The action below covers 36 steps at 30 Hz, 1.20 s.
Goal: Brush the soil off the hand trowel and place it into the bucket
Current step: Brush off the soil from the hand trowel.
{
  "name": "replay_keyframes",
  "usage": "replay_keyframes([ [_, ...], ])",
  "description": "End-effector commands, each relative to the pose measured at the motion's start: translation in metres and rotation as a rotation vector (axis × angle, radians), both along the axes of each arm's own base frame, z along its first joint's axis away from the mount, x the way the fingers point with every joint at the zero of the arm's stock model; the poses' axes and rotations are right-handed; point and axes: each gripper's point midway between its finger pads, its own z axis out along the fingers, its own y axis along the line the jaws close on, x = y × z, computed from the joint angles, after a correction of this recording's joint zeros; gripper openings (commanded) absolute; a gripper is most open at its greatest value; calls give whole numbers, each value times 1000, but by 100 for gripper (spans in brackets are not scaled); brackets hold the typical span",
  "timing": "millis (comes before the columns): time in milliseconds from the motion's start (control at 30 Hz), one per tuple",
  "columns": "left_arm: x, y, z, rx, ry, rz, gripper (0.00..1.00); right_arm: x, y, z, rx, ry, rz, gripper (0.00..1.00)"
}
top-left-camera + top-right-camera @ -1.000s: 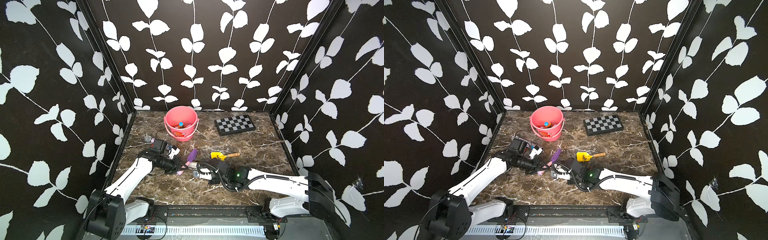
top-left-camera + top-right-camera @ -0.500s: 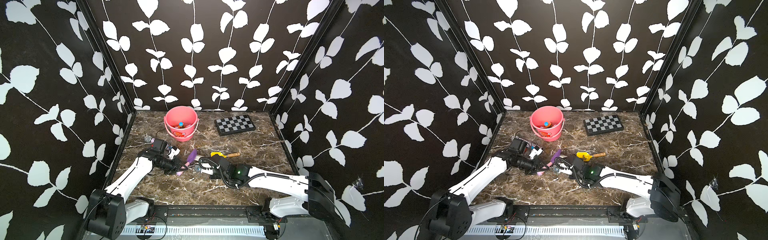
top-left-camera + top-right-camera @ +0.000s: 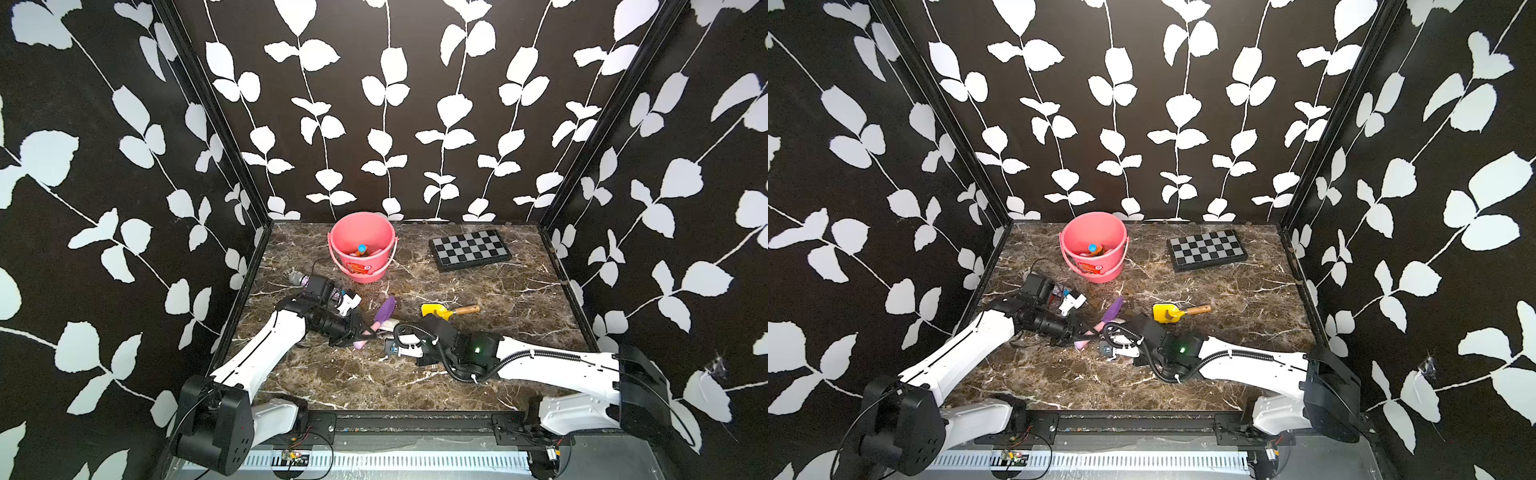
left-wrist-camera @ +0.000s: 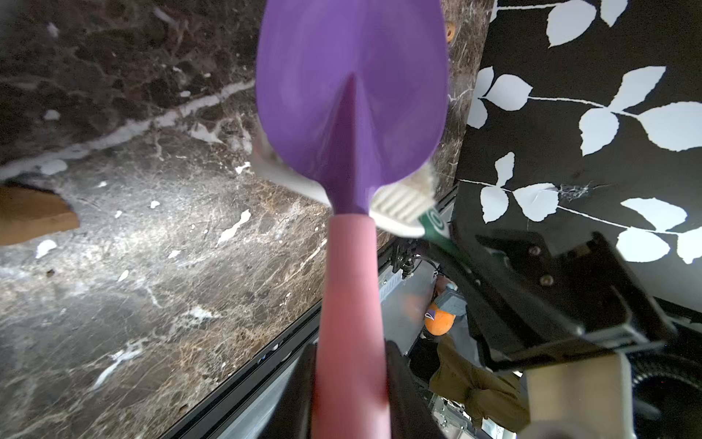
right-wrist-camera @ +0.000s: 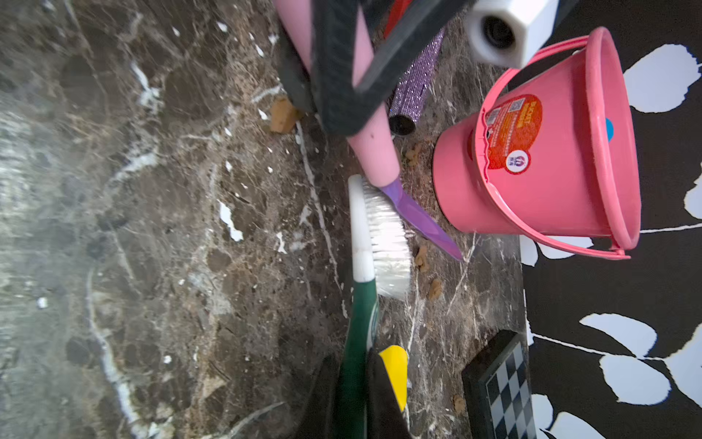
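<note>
Bucket [image 3: 384,266] contents mostly hidden, one blue-capped item [image 3: 362,248] visible; left hand [image 4: 349,380] pinches hand trowel [image 4: 349,95] handle near bucket, right hand [image 5: 353,395] pinches brush [image 5: 387,235], bristles against blade; soil lumps [image 5: 421,258] lie on bench [image 3: 498,291].

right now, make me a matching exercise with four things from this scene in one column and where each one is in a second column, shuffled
Things:
1. purple trowel
2. brush
3. yellow trowel
4. chessboard

Places:
a. lies loose in the middle, nothing gripping it
b. held in the right pincer
c. lies flat at the far back
d. held in the left pincer

Pairs: 1-d, 2-b, 3-a, 4-c
</note>
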Motion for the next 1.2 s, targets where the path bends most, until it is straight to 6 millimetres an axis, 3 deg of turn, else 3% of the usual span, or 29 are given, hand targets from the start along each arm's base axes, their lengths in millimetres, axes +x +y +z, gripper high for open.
replay_keyframes([
  [0,-14,0,5,-22,15,-39,0,33,2,29,77,-125,-79,0],
  [167,-12,1,8,-15,3,-37,0,38,-16,20,50,-151,-112,0],
  [467,-12,-4,17,-56,24,-30,0,-4,1,6,78,-85,93,0],
  [700,-17,-6,16,-96,64,-8,0,16,12,18,111,-194,71,0],
  [933,-19,-8,18,-116,77,-9,0,53,-10,21,132,-260,-60,0],
  [1067,-16,-9,21,-122,68,-10,0,50,-22,7,123,-233,-83,0],
  [1167,-15,-9,23,-124,67,-12,0,37,-24,-3,141,-170,-54,0],
])
